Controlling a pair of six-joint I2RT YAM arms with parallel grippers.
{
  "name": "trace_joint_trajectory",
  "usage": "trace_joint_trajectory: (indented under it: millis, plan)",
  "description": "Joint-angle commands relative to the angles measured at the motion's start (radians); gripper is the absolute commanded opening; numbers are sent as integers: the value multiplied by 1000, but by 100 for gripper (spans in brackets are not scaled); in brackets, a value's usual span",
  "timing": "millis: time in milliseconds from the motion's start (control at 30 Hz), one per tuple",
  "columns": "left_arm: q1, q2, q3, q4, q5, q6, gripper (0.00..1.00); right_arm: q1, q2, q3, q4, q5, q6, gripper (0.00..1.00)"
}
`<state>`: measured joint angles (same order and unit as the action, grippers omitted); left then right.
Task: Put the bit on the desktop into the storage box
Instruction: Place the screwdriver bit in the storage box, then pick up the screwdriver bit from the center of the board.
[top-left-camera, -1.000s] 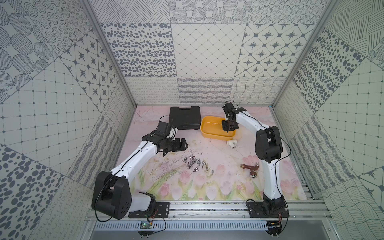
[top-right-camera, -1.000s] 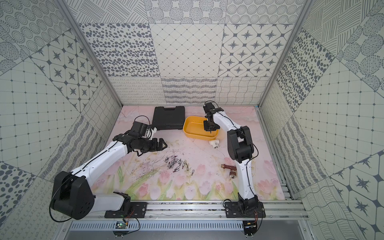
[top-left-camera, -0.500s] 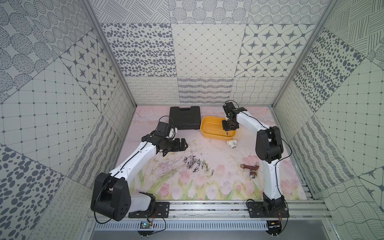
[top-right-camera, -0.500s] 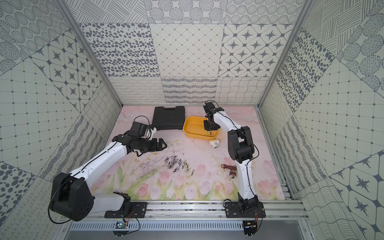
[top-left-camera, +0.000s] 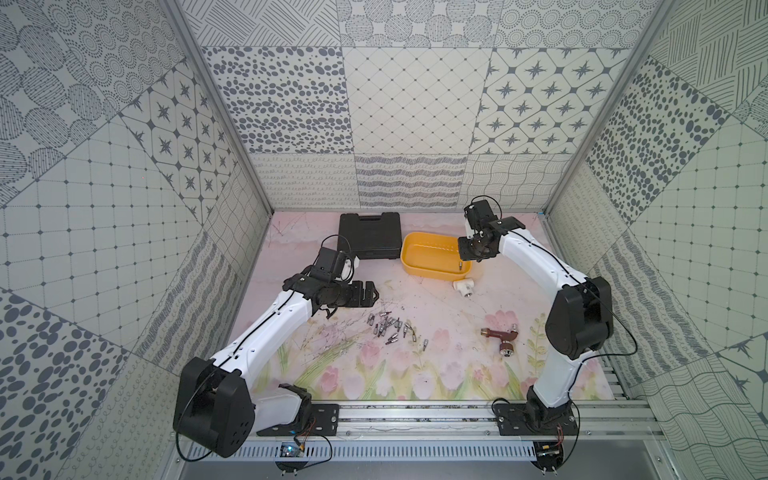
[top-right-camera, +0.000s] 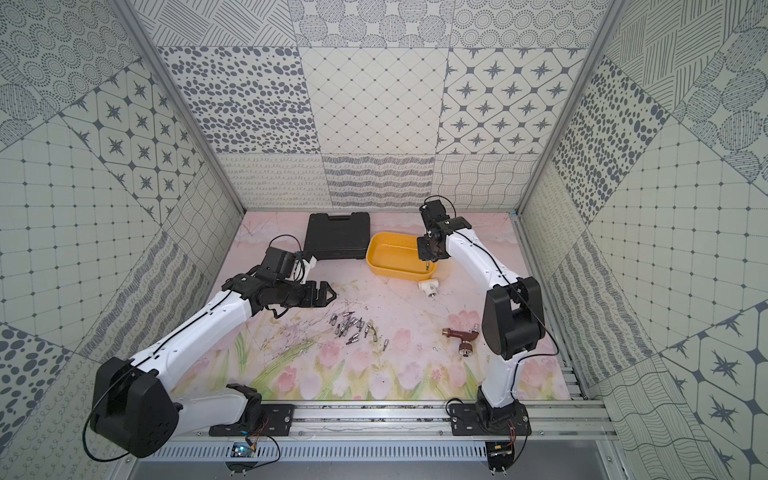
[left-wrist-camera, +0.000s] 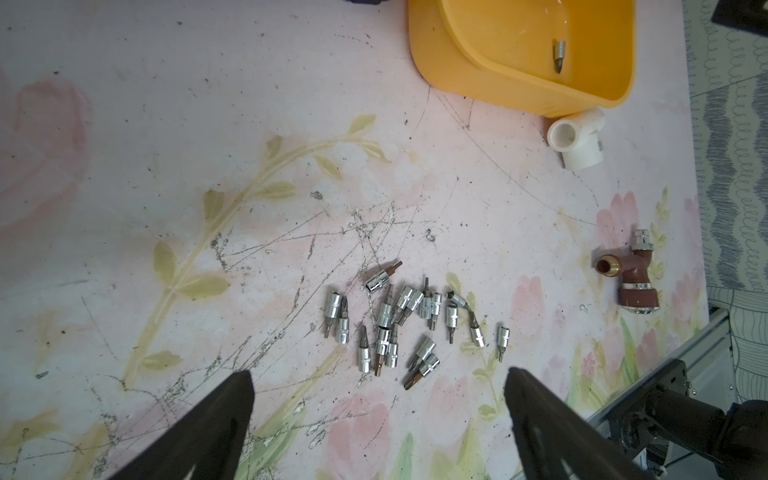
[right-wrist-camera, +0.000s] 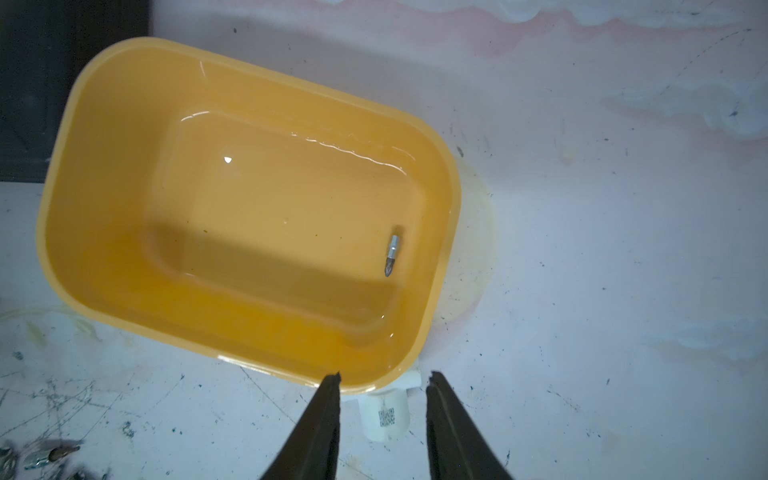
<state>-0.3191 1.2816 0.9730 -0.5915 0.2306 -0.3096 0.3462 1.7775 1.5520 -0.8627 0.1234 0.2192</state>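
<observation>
A QR code marks the white fitting.

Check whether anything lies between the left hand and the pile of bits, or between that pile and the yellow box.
Nothing visible does. The open left hand hangs over bare mat beside the bits, and bare mat runs from them to the storage box. The white pipe fitting sits off that line by the box's corner.

i get both top views from high over the table front, facing down toward the back wall, whole scene. wrist cams look down, close in; both share the storage box and white fitting.
</observation>
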Motion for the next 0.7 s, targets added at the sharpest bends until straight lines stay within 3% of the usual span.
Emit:
trace_joint_trajectory:
  millis: [0, 200, 367, 667]
  plan:
    - [-17, 2, 6, 7, -54, 46, 99, 7, -124, -126, 80, -39, 57, 40]
    - [-18, 33, 17, 8, -77, 44, 99, 90, -302, -309, 88, -5, 133, 46]
    - [-16, 63, 18, 4, -84, 37, 99, 239, -385, -431, 87, 1, 241, 50]
    - [-16, 82, 18, 3, -96, 30, 99, 526, -314, -490, 82, 1, 435, 53]
